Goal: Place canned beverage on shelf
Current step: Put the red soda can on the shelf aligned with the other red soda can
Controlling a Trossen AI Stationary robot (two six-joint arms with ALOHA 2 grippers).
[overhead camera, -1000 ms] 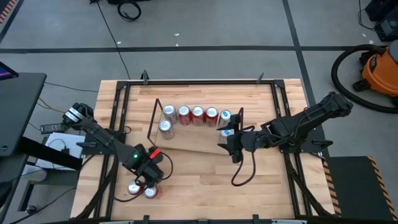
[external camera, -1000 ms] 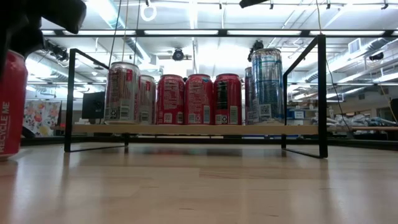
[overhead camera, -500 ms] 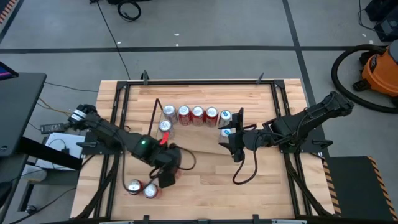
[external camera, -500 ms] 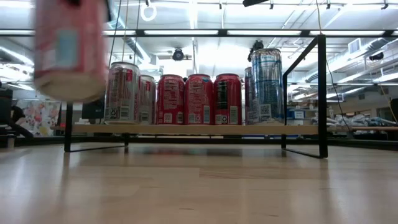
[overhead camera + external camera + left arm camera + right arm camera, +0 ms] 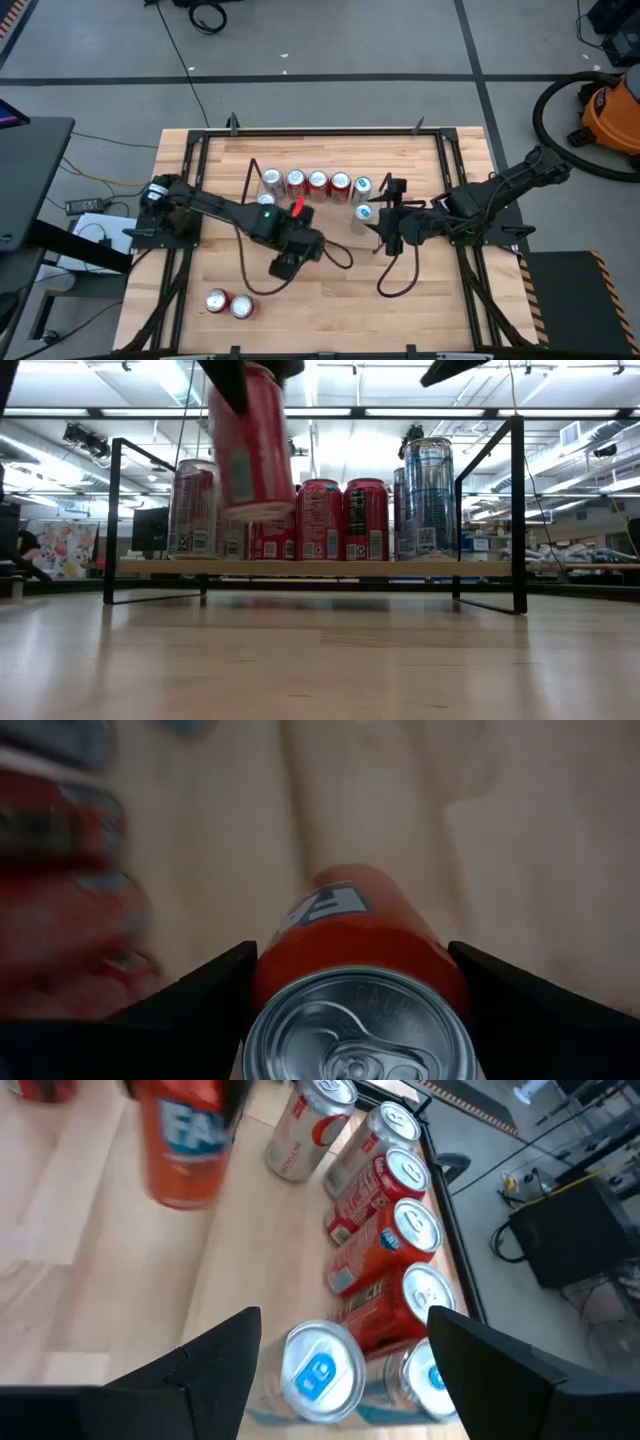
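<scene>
The red can (image 5: 248, 442) had been lifted off the table and carried toward the shelf (image 5: 310, 568); a second earlier it stood on the tabletop well off to the shelf's left front, beside the two cans (image 5: 229, 304) that remained there. Now it hung in the air, tilted, just in front of the shelf's row of cans (image 5: 317, 184) and above board level. The left gripper (image 5: 352, 1020) had its fingers clamped on the can's sides, top end toward the wrist (the pull-tab lid filled that camera). That likely put the job past pickup and into transport, with setting down on the board yet to come. The right gripper (image 5: 345, 1350) hovered at the shelf's right end over the blue-topped cans (image 5: 318, 1372), fingers spread and holding nothing, having shifted a little to the right.
</scene>
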